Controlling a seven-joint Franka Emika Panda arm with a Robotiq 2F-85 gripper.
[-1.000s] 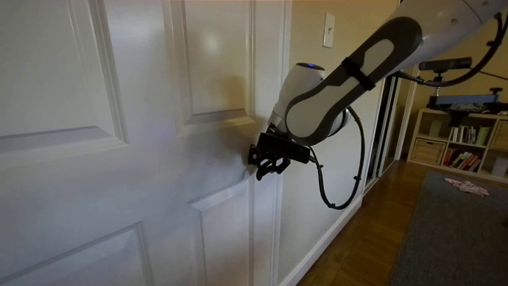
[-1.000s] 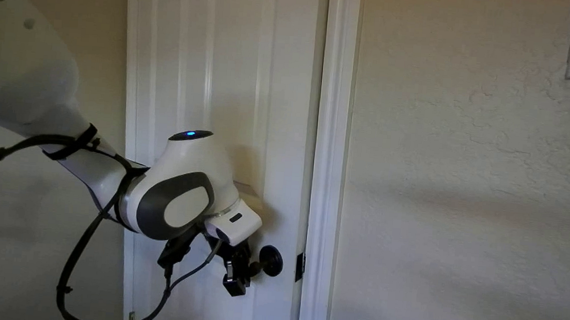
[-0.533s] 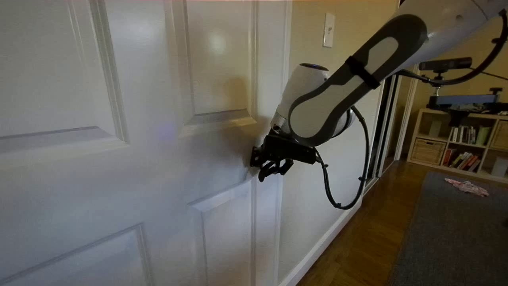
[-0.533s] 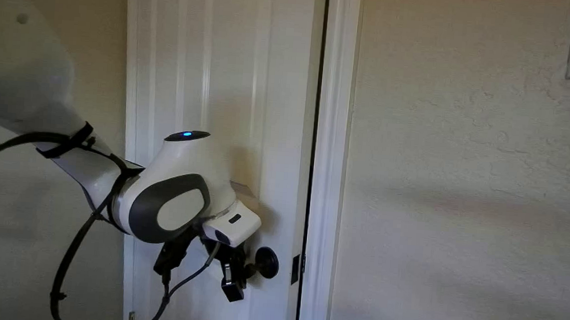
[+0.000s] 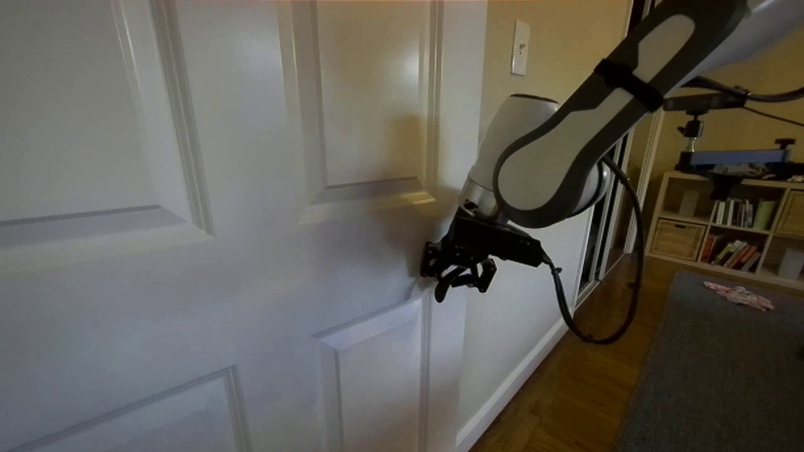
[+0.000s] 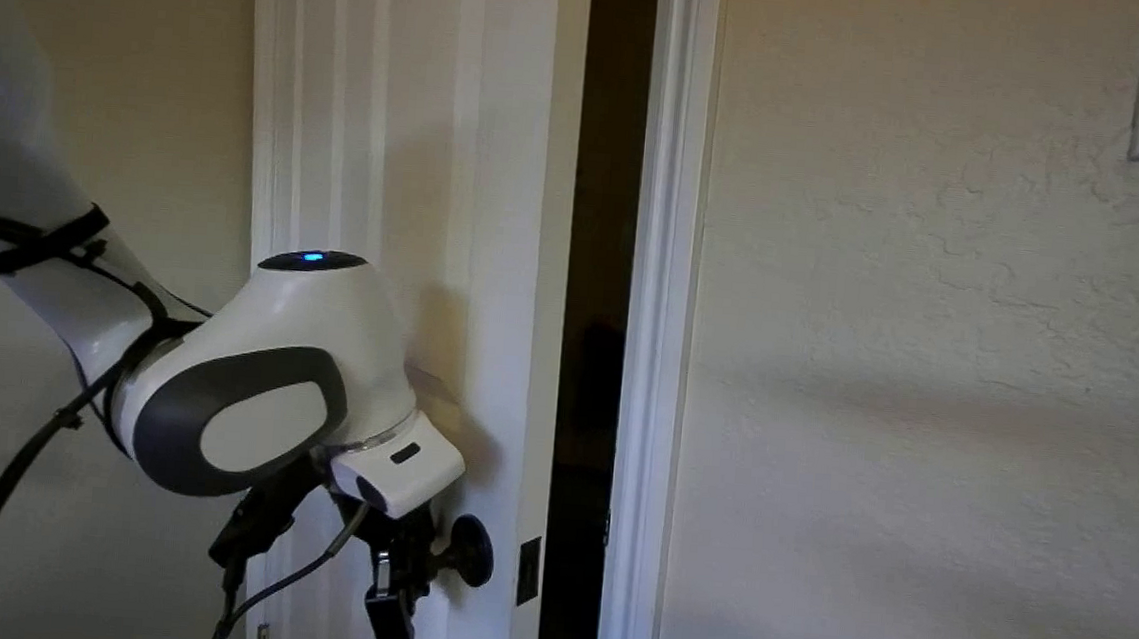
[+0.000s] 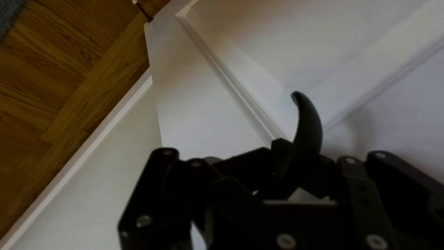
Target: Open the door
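Observation:
The white panelled door (image 5: 264, 289) stands ajar, with a dark gap (image 6: 594, 361) between its edge and the frame; its face also shows in an exterior view (image 6: 504, 255) and the wrist view (image 7: 197, 104). Its black lever handle has a round base (image 6: 471, 550), and its curved end (image 7: 308, 121) sticks up past my fingers in the wrist view. My gripper (image 7: 282, 166) is shut on the lever, close to the door face; it also shows in both exterior views (image 5: 461, 273) (image 6: 401, 583). Where the fingers touch the lever is dark and partly hidden.
The white door frame (image 6: 660, 316) stands beside the gap. A wall with a light switch (image 5: 520, 48) runs behind the arm. A rug (image 5: 710, 364) with a cloth (image 5: 738, 295) lies on the wood floor (image 5: 534, 402). A shelf (image 5: 675, 213) stands farther back.
The door has swung from nearly closed to ajar, and the dark gap has widened. My gripper has moved back from the frame together with the handle, keeping its hold.

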